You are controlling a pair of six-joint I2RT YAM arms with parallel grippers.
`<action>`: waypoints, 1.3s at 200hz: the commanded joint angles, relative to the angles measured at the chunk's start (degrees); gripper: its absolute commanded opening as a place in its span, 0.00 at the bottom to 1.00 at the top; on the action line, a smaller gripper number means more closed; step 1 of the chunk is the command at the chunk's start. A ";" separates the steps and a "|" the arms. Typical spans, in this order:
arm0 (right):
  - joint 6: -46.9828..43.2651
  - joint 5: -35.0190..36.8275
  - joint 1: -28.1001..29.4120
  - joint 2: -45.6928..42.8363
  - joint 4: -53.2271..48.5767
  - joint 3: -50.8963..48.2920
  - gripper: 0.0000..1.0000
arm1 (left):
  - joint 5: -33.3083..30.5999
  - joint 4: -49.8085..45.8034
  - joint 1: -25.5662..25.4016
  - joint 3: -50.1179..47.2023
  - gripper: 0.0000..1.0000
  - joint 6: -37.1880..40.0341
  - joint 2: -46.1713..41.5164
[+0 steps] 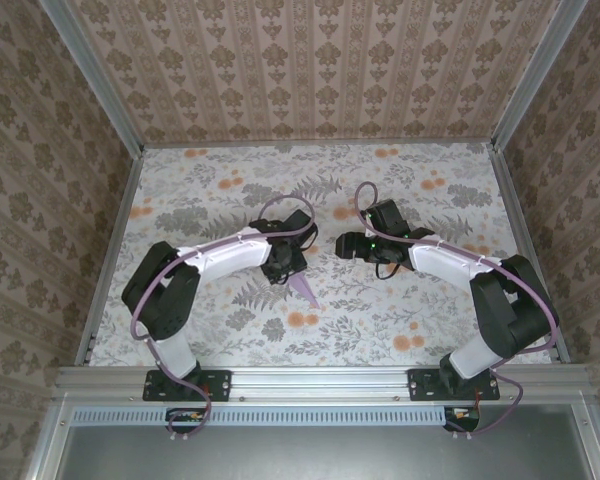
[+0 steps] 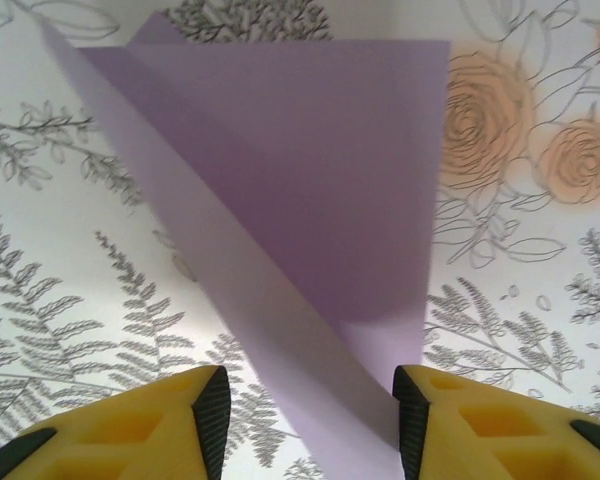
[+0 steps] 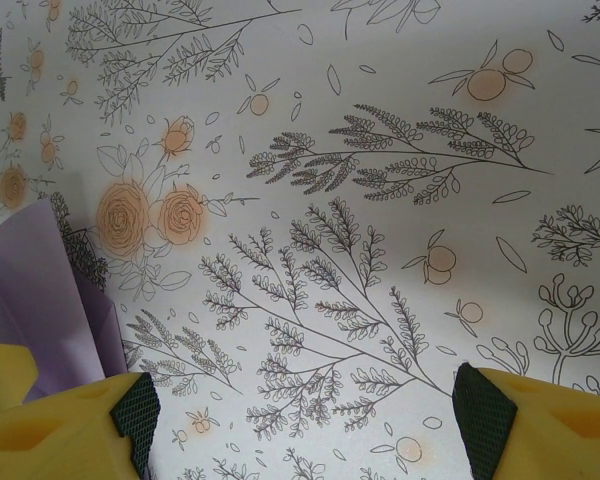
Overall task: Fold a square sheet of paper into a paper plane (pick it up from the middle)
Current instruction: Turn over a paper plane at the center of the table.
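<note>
— left gripper (image 2: 312, 400) first: how do its jaws stand?
— apart. yellow fingers (image 2: 130, 430), black pads (image 2: 212, 405). the square sheet of paper (image 2: 310, 180) runs up between them: plain lilac, matte, creased into a pointed shape with one flap raised off the cloth. its lower edge meets one pad and is clear of the other.
— and from above?
— the sheet's narrow tip pokes out just beside that gripper, near the middle of the table.
— right gripper (image 3: 305, 410)?
— spread wide, with bare cloth between its fingers. a lilac corner shows beside one finger, at the left edge of its wrist view.
— surface and room?
— a pale tablecloth (image 1: 400, 300) printed with grey ferns and orange roses, a metal rail (image 1: 320, 378) along the near edge, and walls (image 1: 310, 60) papered in brown floral stripes.
</note>
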 commanded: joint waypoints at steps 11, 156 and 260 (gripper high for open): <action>-0.01 -0.71 -0.09 0.28 -0.20 -0.41 0.81 | -1.92 -2.31 -1.01 -1.75 0.43 -5.82 -3.19; 0.12 -0.58 -0.06 -0.02 -0.52 -0.47 0.80 | -4.60 7.55 -0.75 -8.96 0.00 -8.00 -6.99; 2.82 5.61 -4.73 -11.36 -5.20 -2.85 0.81 | 11.87 37.70 2.73 -12.59 0.00 13.68 -13.83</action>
